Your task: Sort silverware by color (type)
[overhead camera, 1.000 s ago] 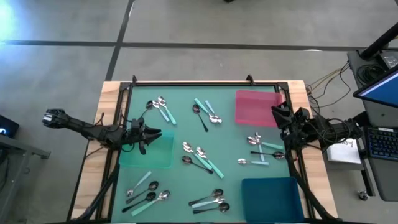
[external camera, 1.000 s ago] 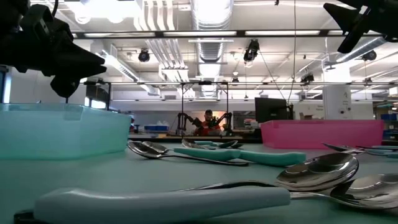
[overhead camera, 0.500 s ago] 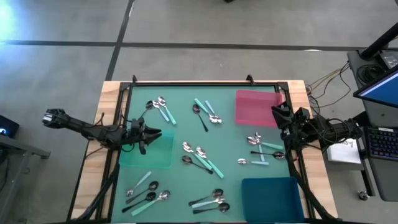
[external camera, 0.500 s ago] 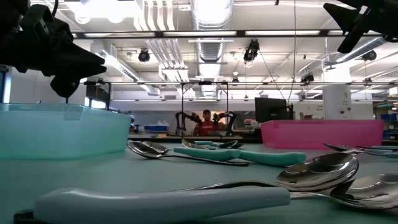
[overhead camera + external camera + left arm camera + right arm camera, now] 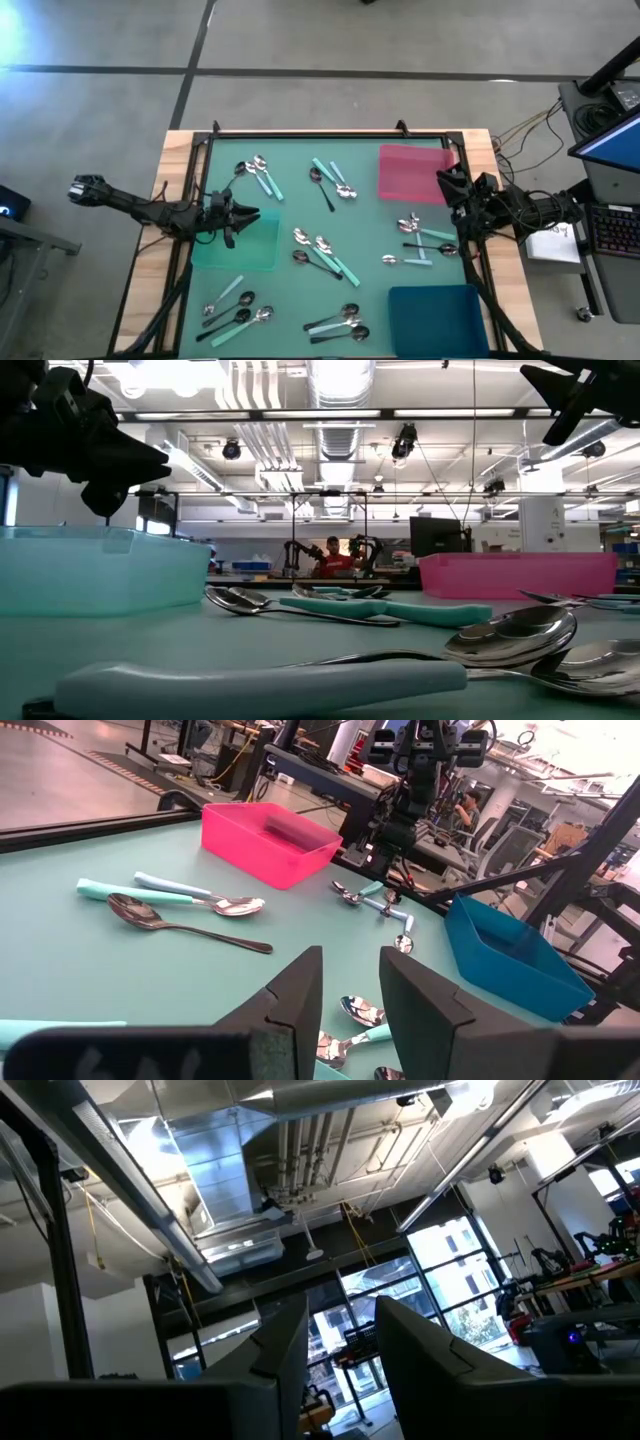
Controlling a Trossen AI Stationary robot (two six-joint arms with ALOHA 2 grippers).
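The silverware lies scattered on the teal table top in loose groups: far left [image 5: 258, 176], far middle [image 5: 330, 182], centre [image 5: 322, 254], right [image 5: 418, 238], near left [image 5: 236, 306] and near middle [image 5: 342, 322]. The spoons have shiny bowls and teal, pale blue or dark handles. My left gripper [image 5: 254, 214] hovers level at the table's left side, over the far edge of a pale green tray [image 5: 236, 250]; it is open and empty [image 5: 350, 988]. My right gripper [image 5: 441, 181] hangs at the right side beside a pink tray [image 5: 410, 172], tipped upward, open and empty [image 5: 340, 1330].
A blue tray [image 5: 438, 316] stands at the near right corner. A dark frame [image 5: 330, 132] runs around the table. In the low view a pale-handled spoon [image 5: 300, 678] lies close in front. A person [image 5: 332, 556] shows far off in the room behind.
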